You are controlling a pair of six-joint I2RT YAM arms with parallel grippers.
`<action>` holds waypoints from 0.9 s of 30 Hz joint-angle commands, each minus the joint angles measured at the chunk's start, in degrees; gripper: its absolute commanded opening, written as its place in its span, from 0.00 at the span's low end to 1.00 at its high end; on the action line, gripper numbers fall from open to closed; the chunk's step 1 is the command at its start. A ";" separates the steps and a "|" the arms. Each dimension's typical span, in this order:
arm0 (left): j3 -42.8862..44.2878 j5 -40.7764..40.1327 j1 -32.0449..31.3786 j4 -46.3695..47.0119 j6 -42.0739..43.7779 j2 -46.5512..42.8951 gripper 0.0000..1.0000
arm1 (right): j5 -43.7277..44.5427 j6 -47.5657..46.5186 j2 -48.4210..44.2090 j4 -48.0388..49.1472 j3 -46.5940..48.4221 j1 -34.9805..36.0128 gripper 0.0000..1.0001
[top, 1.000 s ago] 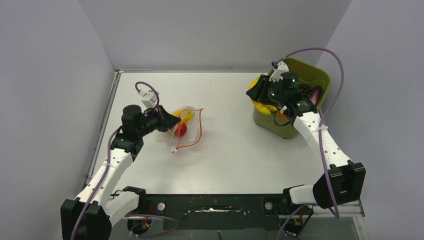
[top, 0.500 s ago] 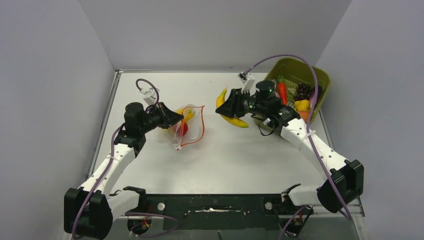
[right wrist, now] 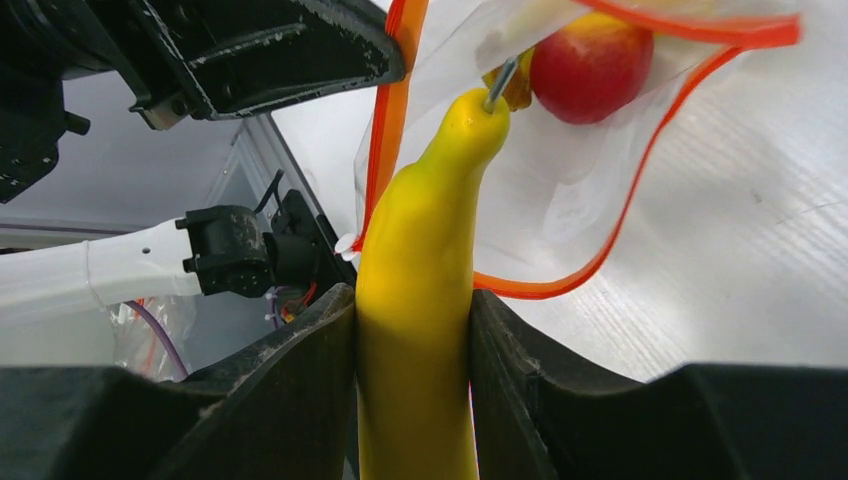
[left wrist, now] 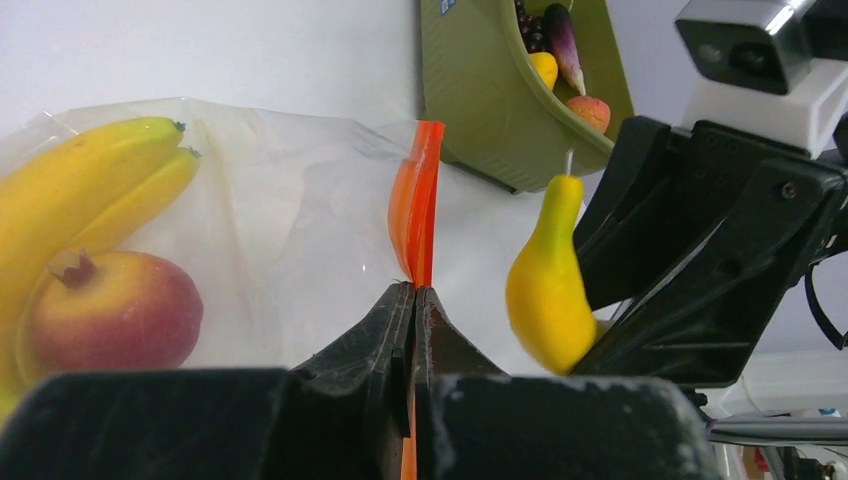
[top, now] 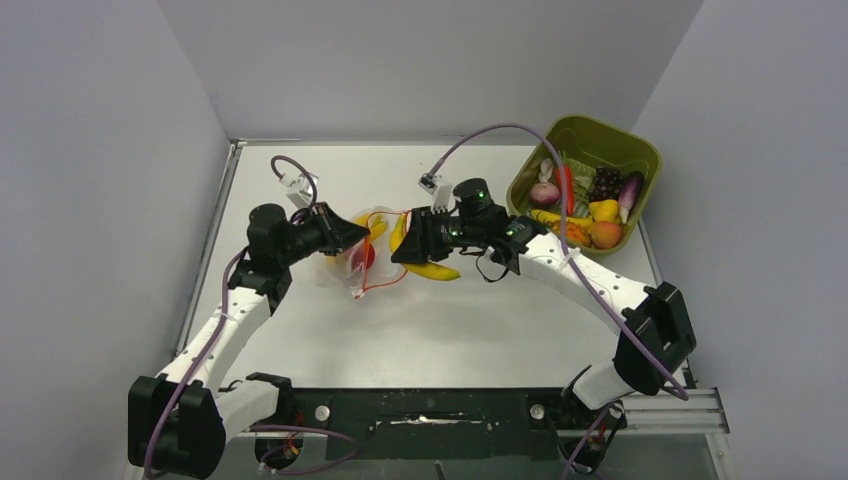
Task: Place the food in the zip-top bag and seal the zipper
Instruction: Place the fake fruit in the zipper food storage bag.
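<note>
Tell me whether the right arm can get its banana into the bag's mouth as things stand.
Probably yes: the left gripper pinches the zipper, holding the zip-top bag open, and the banana in the right gripper points at its mouth, nothing between.

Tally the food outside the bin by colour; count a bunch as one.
Yellow: 2, the banana bunch in the bag and the banana in the right gripper
Red: 1, the round fruit in the bag
Total: 3
</note>
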 commanded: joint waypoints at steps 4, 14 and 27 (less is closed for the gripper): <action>0.73 2.09 0.19 5.24 -0.32 -2.42 0.00 | 1.45 4.36 2.94 0.08 4.05 3.49 0.38; -0.92 3.03 0.21 5.98 -1.35 -3.97 0.00 | 4.71 7.58 9.20 -4.32 9.78 4.43 0.41; -3.91 4.26 0.21 7.15 -3.89 -6.32 0.00 | 12.61 8.55 11.29 -6.21 13.89 5.58 0.45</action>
